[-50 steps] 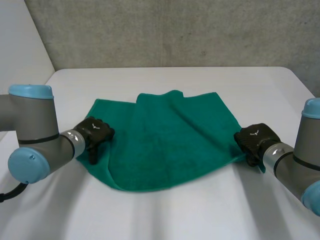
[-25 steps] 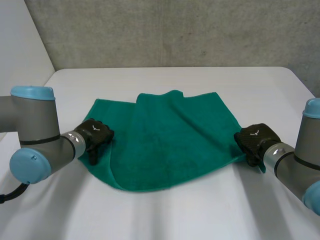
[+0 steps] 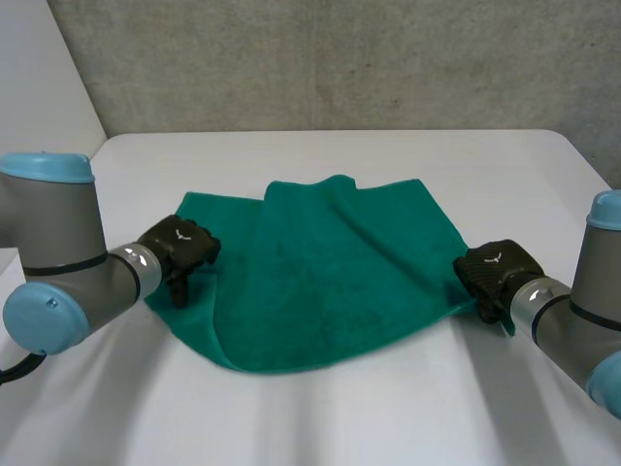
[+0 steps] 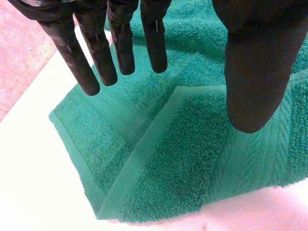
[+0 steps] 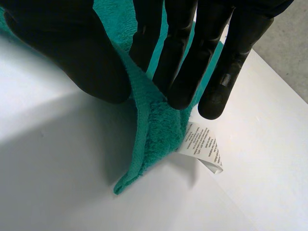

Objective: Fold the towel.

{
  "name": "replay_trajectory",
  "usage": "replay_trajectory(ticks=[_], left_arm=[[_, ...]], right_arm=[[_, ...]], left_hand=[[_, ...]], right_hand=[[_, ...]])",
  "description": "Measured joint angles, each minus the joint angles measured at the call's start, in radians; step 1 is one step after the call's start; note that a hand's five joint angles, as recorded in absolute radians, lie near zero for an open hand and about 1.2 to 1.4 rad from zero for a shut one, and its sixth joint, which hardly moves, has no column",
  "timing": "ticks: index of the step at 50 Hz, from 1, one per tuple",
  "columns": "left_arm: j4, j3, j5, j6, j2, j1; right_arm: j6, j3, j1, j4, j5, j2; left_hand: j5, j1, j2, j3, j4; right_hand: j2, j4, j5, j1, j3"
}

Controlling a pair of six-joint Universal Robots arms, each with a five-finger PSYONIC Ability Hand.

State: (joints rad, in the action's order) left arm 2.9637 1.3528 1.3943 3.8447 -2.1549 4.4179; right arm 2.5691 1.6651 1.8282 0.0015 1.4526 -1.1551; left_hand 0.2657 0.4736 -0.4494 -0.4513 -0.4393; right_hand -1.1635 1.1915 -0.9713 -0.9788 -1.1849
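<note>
A green towel [image 3: 320, 272] lies partly folded on the white table [image 3: 320, 417]. My left hand [image 3: 179, 254] hovers just above the towel's left edge. In the left wrist view its fingers [image 4: 120, 43] and thumb [image 4: 257, 62] are straight and spread, holding nothing, over a folded corner of the towel [image 4: 178, 159]. My right hand [image 3: 493, 270] is at the towel's right corner. In the right wrist view its thumb [image 5: 72, 53] and fingers [image 5: 185, 57] pinch that corner of the towel [image 5: 154, 130], with a white label [image 5: 204, 147] hanging beside it.
A grey concrete wall [image 3: 320, 58] stands behind the table. Bare table surface lies in front of the towel and at both sides.
My left arm has shifted slightly left and back, with the hand lifting a little off the towel's left edge. The right hand and the towel have stayed put.
</note>
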Motion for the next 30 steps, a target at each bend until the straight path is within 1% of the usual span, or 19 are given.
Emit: replay_trajectory(ticks=[21, 22, 23, 24, 26, 27, 30], left_arm=[[0.002, -0.013, -0.002, 0.011, -0.099, -0.002], [0.002, -0.015, -0.001, 0.011, -0.098, -0.002], [0.001, -0.015, 0.001, 0.01, -0.096, -0.002], [0.001, -0.015, 0.001, 0.01, -0.096, -0.002], [0.002, -0.015, 0.007, 0.01, -0.088, -0.001], [0.003, -0.014, 0.009, 0.01, -0.084, -0.001], [0.011, -0.009, 0.024, 0.007, -0.059, 0.0]], right_arm=[[-0.032, 0.001, -0.002, 0.0, 0.003, 0.004], [-0.033, 0.001, -0.002, 0.0, 0.003, 0.005], [-0.033, 0.001, -0.003, 0.0, 0.003, 0.005], [-0.033, 0.001, -0.003, 0.0, 0.003, 0.005], [-0.033, 0.001, -0.003, 0.0, 0.003, 0.007], [-0.033, 0.0, -0.003, 0.0, 0.003, 0.008], [-0.033, -0.003, -0.003, 0.001, 0.004, 0.009]], left_hand=[[0.0, 0.0, 0.0, 0.0, 0.0], [0.204, 0.101, -0.214, -0.196, -0.208], [0.456, 0.136, -0.446, -0.451, -0.472], [0.456, 0.136, -0.446, -0.451, -0.472], [0.676, 0.134, -0.663, -0.661, -0.691], [0.72, 0.134, -0.707, -0.706, -0.73], [0.744, 0.134, -0.736, -0.732, -0.749]], right_hand=[[0.0, 0.0, 0.0, 0.0, 0.0], [0.0, 0.0, 0.0, 0.0, 0.0], [0.0, 0.0, 0.0, 0.0, 0.0], [0.0, 0.0, 0.0, 0.0, 0.0], [0.0, 0.0, 0.0, 0.0, 0.0], [0.0, 0.0, 0.0, 0.0, 0.0], [0.0, 0.0, 0.0, 0.0, 0.0]])
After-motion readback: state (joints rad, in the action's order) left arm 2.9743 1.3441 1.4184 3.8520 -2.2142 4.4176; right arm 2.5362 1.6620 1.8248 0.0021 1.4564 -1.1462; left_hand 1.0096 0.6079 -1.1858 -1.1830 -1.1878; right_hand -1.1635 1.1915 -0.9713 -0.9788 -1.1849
